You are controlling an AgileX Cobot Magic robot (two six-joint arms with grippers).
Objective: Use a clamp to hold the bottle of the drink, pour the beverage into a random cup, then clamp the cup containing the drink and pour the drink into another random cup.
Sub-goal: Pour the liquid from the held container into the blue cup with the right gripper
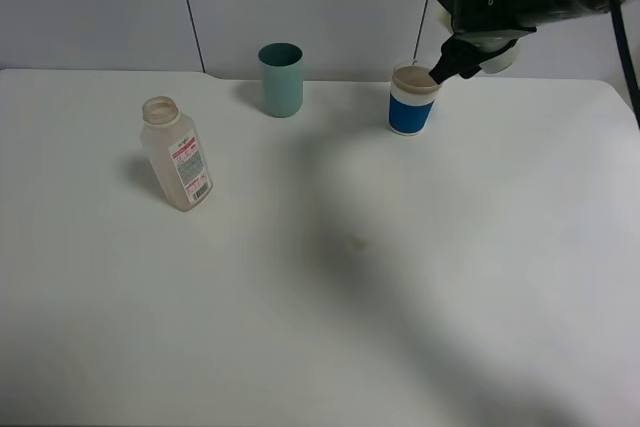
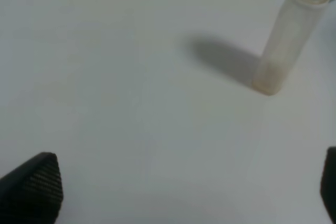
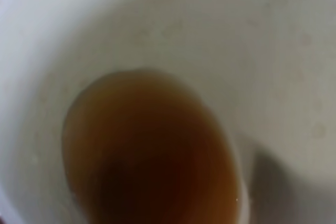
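The clear bottle [image 1: 176, 153] with its white, red-marked label stands capless at the left of the table and looks nearly drained. It also shows in the left wrist view, bottle [image 2: 290, 35], well ahead of my left gripper [image 2: 181, 192], which is wide open over bare table. At the back right stands the blue-and-white cup [image 1: 411, 100]. My right gripper [image 1: 450, 64] is shut on the pale green tumbler [image 1: 497, 55], which hangs tilted just above and right of that cup's rim. The right wrist view looks into the tumbler [image 3: 262, 51], where brown beverage [image 3: 152, 156] pools.
A teal straight cup [image 1: 280, 79] stands at the back centre, near the table's far edge and the grey wall. A small faint spot [image 1: 357, 242] marks the white table [image 1: 300, 347] near its middle. The left arm is outside the high view.
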